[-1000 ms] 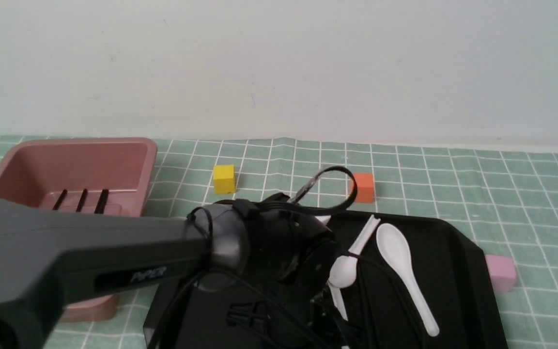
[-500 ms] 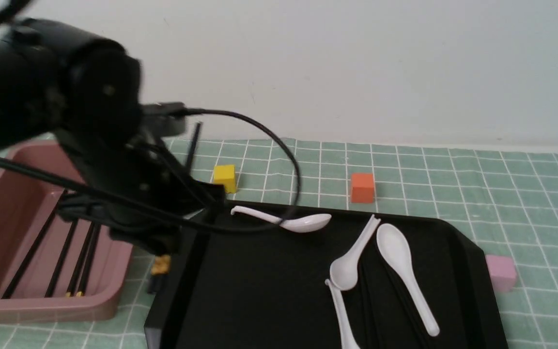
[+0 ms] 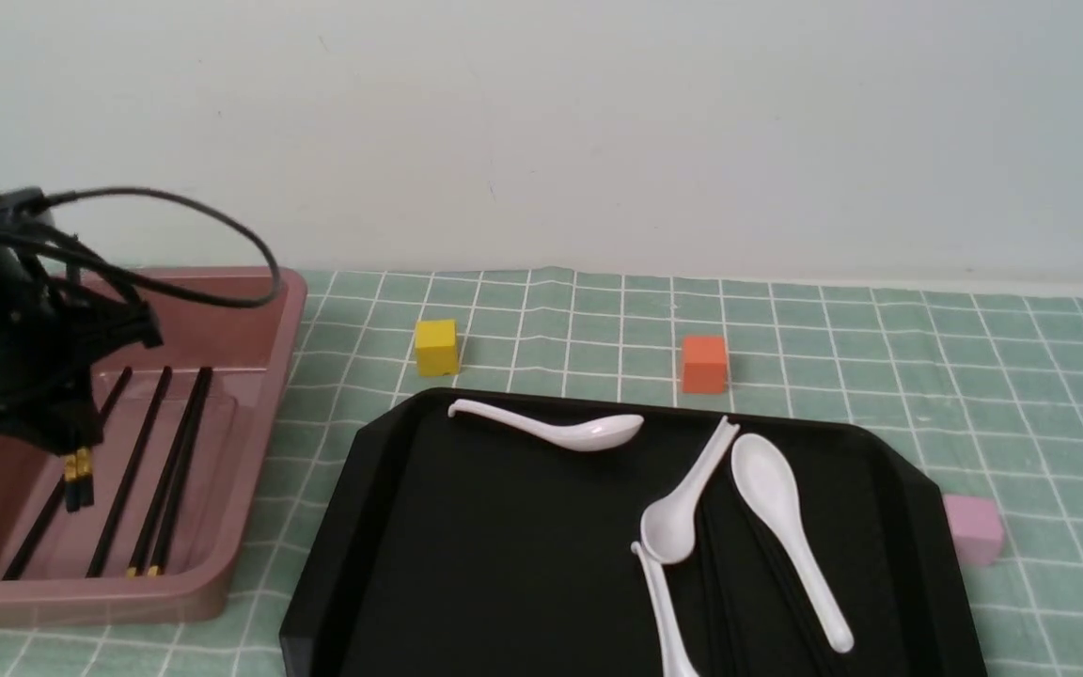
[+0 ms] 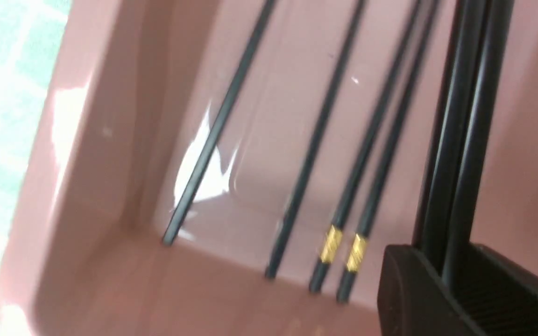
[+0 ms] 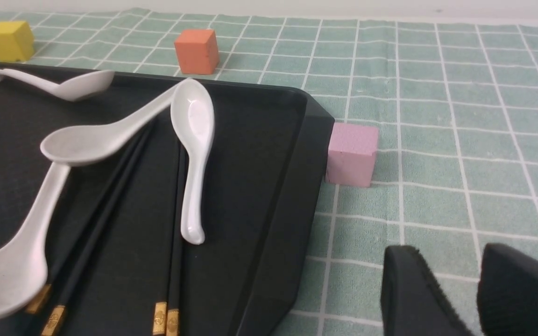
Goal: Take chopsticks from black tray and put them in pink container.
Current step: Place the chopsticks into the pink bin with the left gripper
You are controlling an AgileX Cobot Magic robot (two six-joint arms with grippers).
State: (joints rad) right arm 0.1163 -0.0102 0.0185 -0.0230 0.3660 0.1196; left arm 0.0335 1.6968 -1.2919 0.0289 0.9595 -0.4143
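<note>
Nearest you, more chopsticks (image 5: 110, 210) are lying on the black tray (image 3: 504, 583), pinned under spoons (image 3: 786, 508). Farther left, your left claw (image 3: 43, 428) is pinching a pair (image 4: 460, 140) steeply over the pink container (image 3: 255, 442) — releasing now risks them bouncing out or leaning on the wall.

Container (image 3: 128, 602) left of tray (image 3: 504, 545), chopsticks (image 3: 131, 473) in both, spoons (image 3: 762, 480) on tray

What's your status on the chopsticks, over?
Left gripper shut on two chopsticks, over pink container. Right gripper open, empty. Spoons lie across other chopsticks in black tray.
</note>
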